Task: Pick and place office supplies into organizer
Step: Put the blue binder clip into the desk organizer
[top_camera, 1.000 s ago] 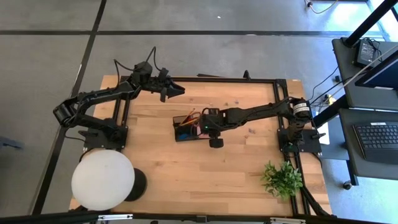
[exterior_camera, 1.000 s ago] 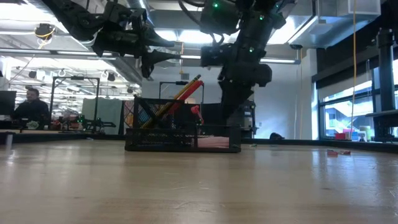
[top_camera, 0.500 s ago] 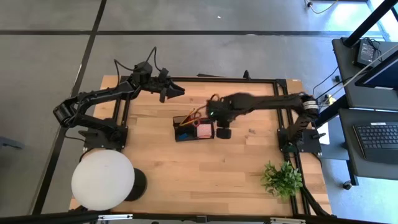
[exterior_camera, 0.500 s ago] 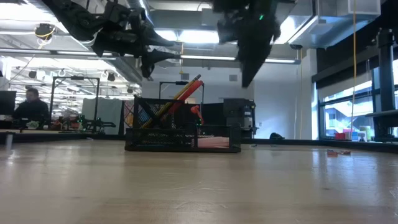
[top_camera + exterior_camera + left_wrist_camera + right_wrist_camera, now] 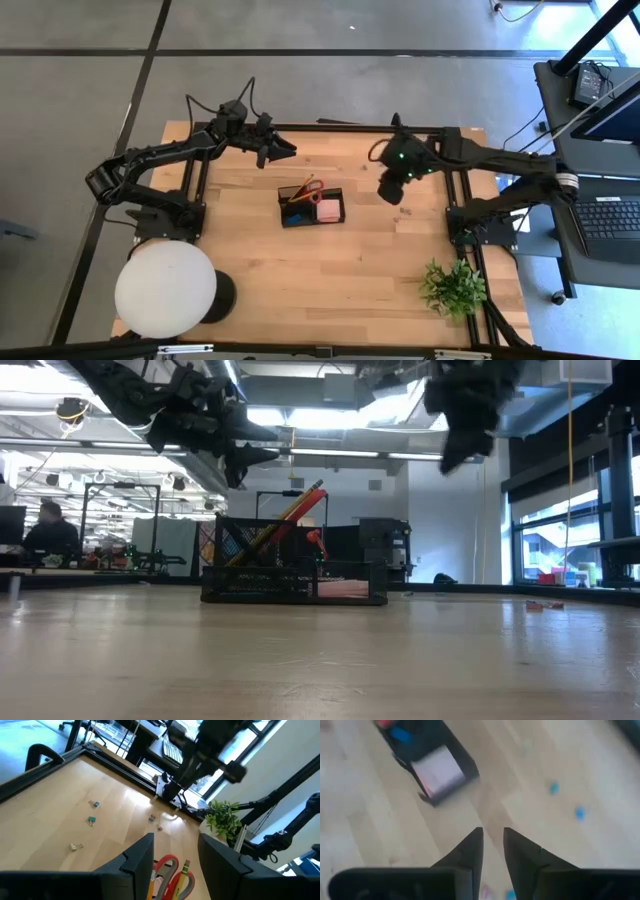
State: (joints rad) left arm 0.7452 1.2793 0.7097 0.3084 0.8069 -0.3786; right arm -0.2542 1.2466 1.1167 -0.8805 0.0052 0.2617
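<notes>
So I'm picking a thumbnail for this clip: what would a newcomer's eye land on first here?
Probably the big white round lamp at the table's near left corner, then the black organizer mid-table with red-handled scissors and a pink sticky-note block in it. Both arms hang high: the left gripper open behind the organizer, the right gripper empty to its right, and a green plant sits at the near right.

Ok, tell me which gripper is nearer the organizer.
It is close, but probably the left. The left gripper hovers above the table's far side, behind the organizer; the right gripper hangs raised off to the organizer's right.
</notes>
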